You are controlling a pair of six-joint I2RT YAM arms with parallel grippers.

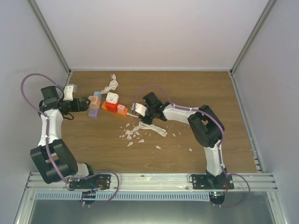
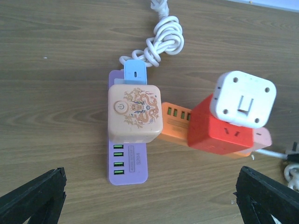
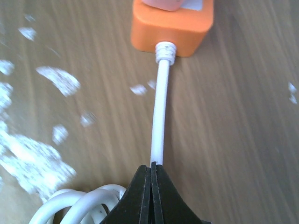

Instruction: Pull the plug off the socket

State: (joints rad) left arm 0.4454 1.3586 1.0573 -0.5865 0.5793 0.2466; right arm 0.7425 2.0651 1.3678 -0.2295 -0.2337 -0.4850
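The right gripper (image 3: 152, 169) is holding its fingers pressed flat together, and the white cord (image 3: 159, 107) is running straight in under their tips; whether it is actually pinched cannot be told. That cord is leading up into the near end of the orange power strip (image 3: 170, 25), with white crumbs (image 3: 58, 79) lying scattered on the wooden table (image 3: 243, 121) beside it.

The left gripper (image 2: 149, 200) is hanging spread wide with nothing between its fingers (image 2: 32, 196), just off the end of a purple power strip (image 2: 126, 170). A tan cube (image 2: 135, 114) and a light-blue plug (image 2: 136, 72) are sitting on that purple strip. The white plug (image 2: 243, 99) is sitting seated on the red block of the orange power strip, which is lying crosswise against the purple one.
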